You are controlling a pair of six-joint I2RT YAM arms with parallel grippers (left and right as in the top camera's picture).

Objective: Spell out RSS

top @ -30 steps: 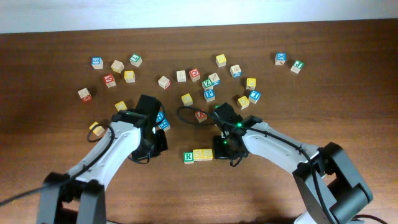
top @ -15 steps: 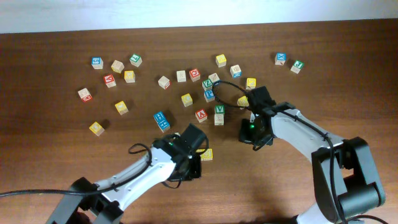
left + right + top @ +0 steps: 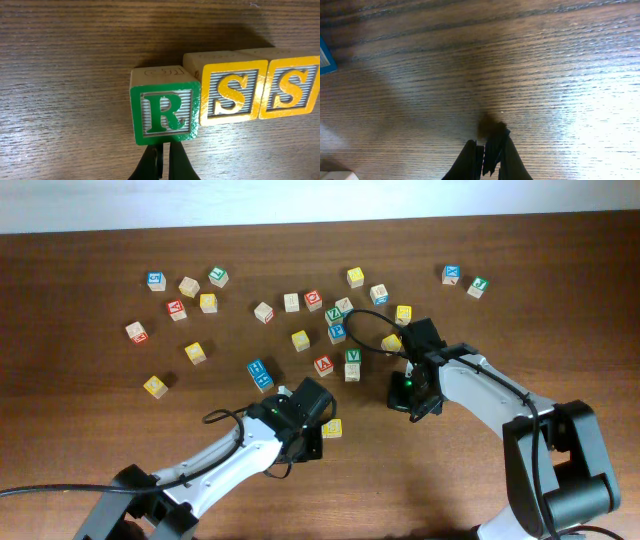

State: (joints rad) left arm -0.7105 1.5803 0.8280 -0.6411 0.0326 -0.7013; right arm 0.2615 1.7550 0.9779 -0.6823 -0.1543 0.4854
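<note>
Green-faced wooden R block (image 3: pixel 165 116) sits on the brown wooden table (image 3: pixel 65 60) at the left end of the row. Its right edge meets the first yellow-faced wooden S block (image 3: pixel 232 94), and a second yellow S block (image 3: pixel 292 89) touches that one. The word reads RSS in my left wrist view, but the R is out of line, set nearer my fingers than the S pair.

Left gripper (image 3: pixel 161 152): jaws pressed together, nothing between them, tips at the R's near face. I cannot tell whether they touch it.

Right gripper (image 3: pixel 487 147): jaws pressed together, empty, over bare wood away from the row. A blue block (image 3: pixel 324 50) shows at the edge of that view.

Judgement: the step in hand is squaring up the R.
- Use the closed tips as one blunt pusher, centred on the near face so the block slides and does not pivot.
- Push slowly and stop when its front is flush with the S fronts.
- An off-centre push would likely twist the R into the first S and disturb the row.
- Leave the right arm parked.
</note>
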